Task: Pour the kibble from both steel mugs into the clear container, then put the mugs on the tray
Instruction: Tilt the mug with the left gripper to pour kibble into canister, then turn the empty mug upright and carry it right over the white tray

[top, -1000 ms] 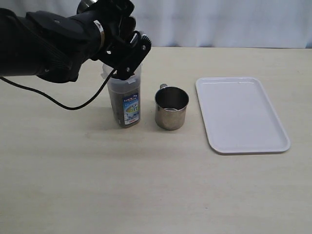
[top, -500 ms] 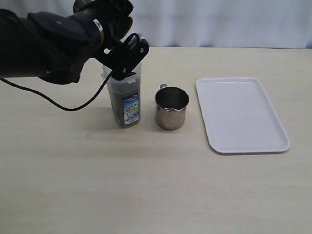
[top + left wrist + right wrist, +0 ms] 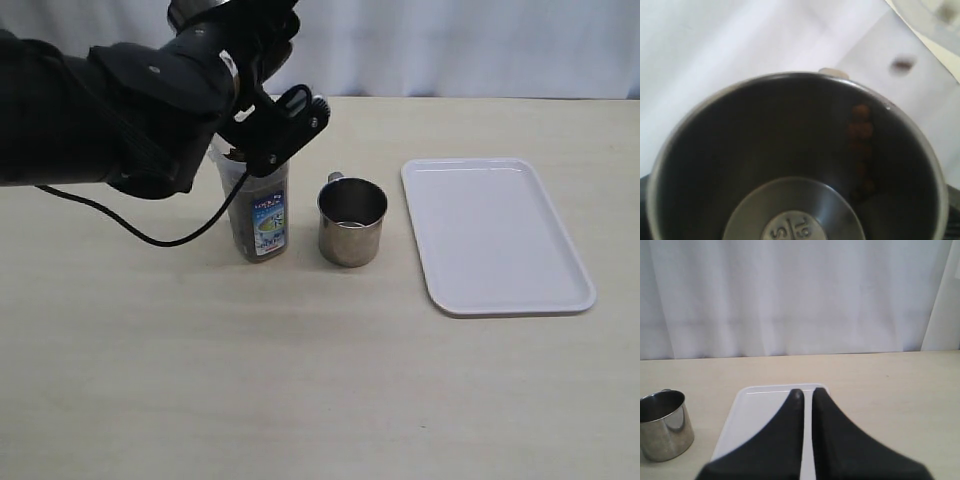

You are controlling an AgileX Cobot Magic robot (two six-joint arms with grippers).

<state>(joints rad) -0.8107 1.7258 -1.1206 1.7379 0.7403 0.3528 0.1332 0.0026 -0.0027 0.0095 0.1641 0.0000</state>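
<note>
My left gripper (image 3: pixel 262 100) hangs over the clear container (image 3: pixel 256 215) and is shut on a steel mug (image 3: pixel 790 150), which the arm mostly hides in the exterior view. In the left wrist view that mug is tipped, and a few pellets of kibble (image 3: pixel 861 130) cling to its dark inner wall. Brown kibble (image 3: pixel 241 210) fills the lower part of the container. The other steel mug (image 3: pixel 351 222) stands upright just right of the container, its bottom shiny and bare. My right gripper (image 3: pixel 807 392) is shut and empty, with the white tray (image 3: pixel 760 415) beyond its fingertips.
The tray (image 3: pixel 495 235) lies flat on the right of the beige table. A black cable (image 3: pixel 150 232) hangs in a loop from the left arm to its gripper, in front of the container. A white curtain backs the table.
The left arm with its mug has swung slightly to the right and rolled above the container. The standing mug, the container and the tray have not moved.
</note>
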